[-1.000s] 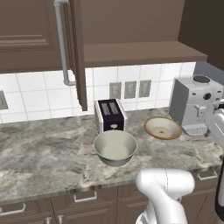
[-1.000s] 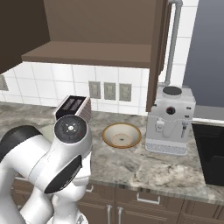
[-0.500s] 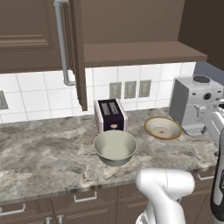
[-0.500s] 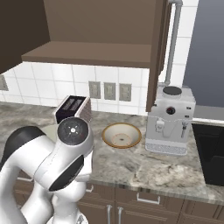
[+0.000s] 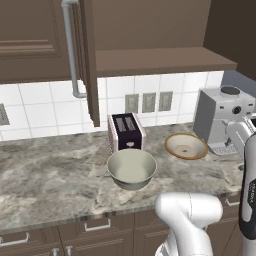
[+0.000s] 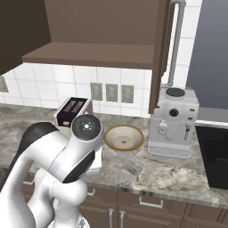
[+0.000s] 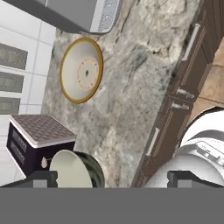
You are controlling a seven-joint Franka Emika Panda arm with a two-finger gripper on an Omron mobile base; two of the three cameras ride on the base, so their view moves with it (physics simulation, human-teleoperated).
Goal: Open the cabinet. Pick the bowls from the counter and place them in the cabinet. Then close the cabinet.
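Cabinet (image 5: 150, 30) open at top of frame, door (image 5: 89, 60) swung out edge-on. Deep plain bowl (image 5: 131, 168) centre on surface (image 5: 45, 175), just in front of toaster (image 5: 126, 131). Patterned bowl (image 5: 186, 146) right of it, beside coffee machine (image 5: 217, 117). Gripper (image 7: 111, 179) jaws wide, holding nothing, above surface edge.

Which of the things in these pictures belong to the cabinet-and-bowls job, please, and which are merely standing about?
Part of the job:
- open cabinet
- deep plain bowl
- shallow orange-rimmed bowl
- counter they sit on
- gripper, jaws wide, holding nothing

Just standing about:
- toaster
- coffee machine
- wall sockets
- low drawers
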